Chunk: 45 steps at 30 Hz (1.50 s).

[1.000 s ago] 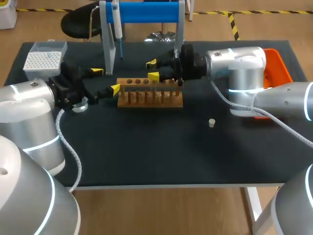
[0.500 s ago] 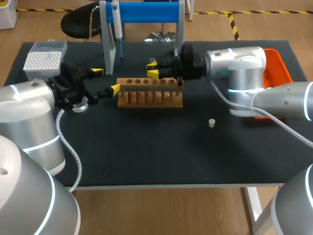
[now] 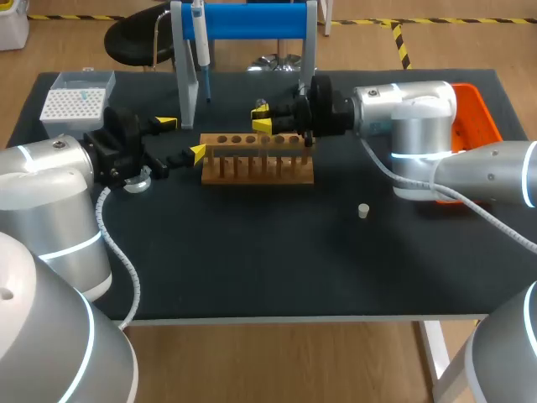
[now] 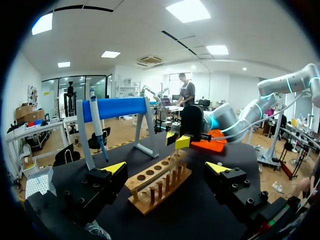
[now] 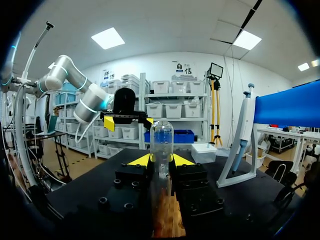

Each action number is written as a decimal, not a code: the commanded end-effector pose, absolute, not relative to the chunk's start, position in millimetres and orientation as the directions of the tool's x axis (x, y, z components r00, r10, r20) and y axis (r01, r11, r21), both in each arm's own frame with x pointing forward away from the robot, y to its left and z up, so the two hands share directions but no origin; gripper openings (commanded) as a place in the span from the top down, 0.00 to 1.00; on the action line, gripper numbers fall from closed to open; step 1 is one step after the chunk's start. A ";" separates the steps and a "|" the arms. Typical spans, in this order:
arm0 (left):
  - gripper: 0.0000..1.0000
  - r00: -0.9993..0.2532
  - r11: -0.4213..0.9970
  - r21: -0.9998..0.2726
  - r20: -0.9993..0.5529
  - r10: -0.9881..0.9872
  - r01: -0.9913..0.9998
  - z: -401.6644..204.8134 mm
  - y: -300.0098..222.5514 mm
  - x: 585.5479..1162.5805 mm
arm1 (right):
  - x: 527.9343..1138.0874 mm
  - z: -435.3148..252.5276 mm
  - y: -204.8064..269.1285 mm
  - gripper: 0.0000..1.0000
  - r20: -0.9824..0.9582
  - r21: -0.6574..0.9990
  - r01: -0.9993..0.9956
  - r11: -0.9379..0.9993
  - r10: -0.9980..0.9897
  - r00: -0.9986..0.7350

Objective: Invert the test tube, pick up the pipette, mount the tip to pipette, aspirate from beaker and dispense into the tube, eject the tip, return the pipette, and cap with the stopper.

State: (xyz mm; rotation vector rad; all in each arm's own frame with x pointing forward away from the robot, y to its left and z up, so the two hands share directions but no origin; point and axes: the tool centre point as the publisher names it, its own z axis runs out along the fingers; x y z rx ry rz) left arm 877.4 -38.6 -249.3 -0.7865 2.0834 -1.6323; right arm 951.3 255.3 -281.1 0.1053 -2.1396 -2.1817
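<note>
The first step is in hand: inverting the test tube. The right claw (image 3: 262, 117) hangs just above the far edge of the wooden rack (image 3: 256, 159), clamped on the test tube (image 5: 161, 145) from both sides. The right wrist view shows the tube's rounded closed end uppermost, so it appears to be mouth down still. The next move would likely be a roll of the wrist to bring the mouth up, then a careful lowering into one of the rack's holes (glass between hard fingers leaves little margin for a skewed entry).

The left claw (image 3: 181, 138) stands with its fingers wide apart and holds nothing, just left of the rack's left end. The pipette (image 3: 201, 46) hangs untouched on the blue stand (image 3: 252, 21) at the far side, and the stopper (image 3: 363, 211) lies on the desk (image 3: 252, 260), near and right of the rack.

From overhead the clear tube is barely discernible between the right claw's yellow tips. Only the right wrist view shows the grip and the tube's orientation.
</note>
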 end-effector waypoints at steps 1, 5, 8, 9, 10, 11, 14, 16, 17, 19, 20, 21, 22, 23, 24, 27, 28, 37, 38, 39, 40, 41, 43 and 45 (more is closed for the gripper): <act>0.00 -0.771 0.170 -0.966 0.043 -0.636 -0.194 -250.0 -39.3 877.1 | 949.3 -276.6 253.6 1.00 0.009 1.000 0.011 -0.019 -0.103 -0.995; 0.00 -0.771 0.170 -0.966 0.043 -0.636 -0.194 -250.0 -39.3 877.1 | 949.0 -271.6 252.8 1.00 0.006 1.000 0.009 -0.028 -0.098 -0.995; 0.00 -0.771 0.170 -0.966 0.043 -0.636 -0.194 -250.0 -39.3 877.1 | 949.6 -269.0 252.1 1.00 0.005 1.000 0.007 -0.029 -0.089 -0.996; 0.00 -0.771 0.170 -0.966 0.043 -0.636 -0.194 -250.0 -39.3 877.1 | 950.1 -268.3 252.0 1.00 0.005 1.000 0.007 -0.028 -0.087 -0.996; 0.00 -0.771 0.170 -0.966 0.043 -0.636 -0.194 -250.0 -39.3 877.1 | 950.3 -267.3 251.9 1.00 0.005 1.000 0.007 -0.028 -0.086 -0.996; 0.00 -0.771 0.170 -0.966 0.043 -0.636 -0.194 -250.0 -39.3 877.1 | 950.2 -265.9 251.5 1.00 0.003 1.000 0.005 -0.027 -0.085 -0.996; 0.00 -0.771 0.170 -0.966 0.043 -0.636 -0.194 -250.0 -39.3 877.1 | 950.5 -262.2 250.5 1.00 0.002 1.000 0.004 -0.027 -0.082 -0.997; 0.00 -0.771 0.170 -0.966 0.043 -0.636 -0.194 -250.0 -39.3 877.1 | 950.1 -260.5 250.0 1.00 0.001 1.000 0.003 -0.027 -0.080 -0.997; 0.00 -0.771 0.170 -0.966 0.043 -0.636 -0.194 -250.0 -39.3 877.1 | 950.1 -260.0 250.0 1.00 0.000 1.000 0.002 -0.026 -0.079 -0.997; 0.00 -0.771 0.170 -0.966 0.043 -0.636 -0.194 -250.0 -39.3 877.1 | 949.1 -257.9 250.2 1.00 -0.003 1.000 -0.001 -0.025 -0.080 -0.997; 0.00 -0.771 0.170 -0.966 0.043 -0.636 -0.194 -250.0 -39.3 877.1 | 948.8 -257.5 250.4 1.00 -0.003 1.000 -0.001 -0.025 -0.080 -0.997; 0.00 -0.771 0.170 -0.966 0.043 -0.636 -0.194 -250.0 -39.3 877.1 | 948.4 -256.5 250.8 1.00 -0.004 1.000 -0.002 -0.024 -0.081 -0.997; 0.00 -0.771 0.170 -0.966 0.043 -0.636 -0.194 -250.0 -39.3 877.1 | 948.1 -255.9 251.1 1.00 -0.005 1.000 -0.003 -0.024 -0.081 -0.997; 0.00 -0.771 0.170 -0.966 0.043 -0.636 -0.194 -250.0 -39.3 877.1 | 947.6 -254.9 251.5 1.00 -0.006 1.000 -0.004 -0.024 -0.082 -0.997; 0.00 -0.771 0.170 -0.966 0.043 -0.636 -0.194 -250.0 -39.3 877.1 | 947.3 -254.2 251.8 1.00 -0.007 1.000 -0.005 -0.024 -0.082 -0.997; 0.00 -0.771 0.170 -0.966 0.043 -0.636 -0.194 -250.0 -39.3 877.1 | 946.8 -252.9 252.4 1.00 -0.009 1.000 -0.007 -0.025 -0.084 -0.996; 0.00 -0.771 0.170 -0.966 0.043 -0.636 -0.194 -250.0 -39.3 877.1 | 946.9 -252.6 252.5 1.00 -0.010 1.000 -0.009 -0.021 -0.080 -0.997; 0.00 -0.771 0.170 -0.966 0.043 -0.636 -0.194 -250.0 -39.3 877.1 | 948.6 -247.0 253.3 1.00 -0.001 1.000 0.001 -0.018 -0.072 -0.997; 0.00 -0.771 0.170 -0.966 0.043 -0.636 -0.194 -250.0 -39.3 877.1 | 948.6 -245.9 253.4 1.00 0.000 1.000 0.002 -0.019 -0.072 -0.997; 0.00 -0.771 0.170 -0.966 0.043 -0.636 -0.194 -250.0 -39.3 877.1 | 948.4 -244.7 253.3 1.00 0.001 1.000 0.003 -0.019 -0.072 -0.997; 0.00 -0.771 0.170 -0.966 0.043 -0.636 -0.194 -250.0 -39.3 877.1 | 948.4 -243.7 253.2 1.00 0.003 1.000 0.004 -0.021 -0.071 -0.997; 0.00 -0.771 0.170 -0.966 0.043 -0.636 -0.194 -250.0 -39.3 877.1 | 948.8 -242.6 253.0 1.00 0.005 1.000 0.006 -0.023 -0.069 -0.998; 0.00 -0.771 0.170 -0.966 0.043 -0.636 -0.194 -250.0 -39.3 877.1 | 949.3 -241.3 252.9 1.00 0.008 1.000 0.010 -0.024 -0.066 -0.998; 0.00 -0.771 0.170 -0.966 0.043 -0.636 -0.194 -250.0 -39.3 877.1 | 949.9 -239.6 252.7 1.00 0.011 1.000 0.013 -0.025 -0.064 -0.998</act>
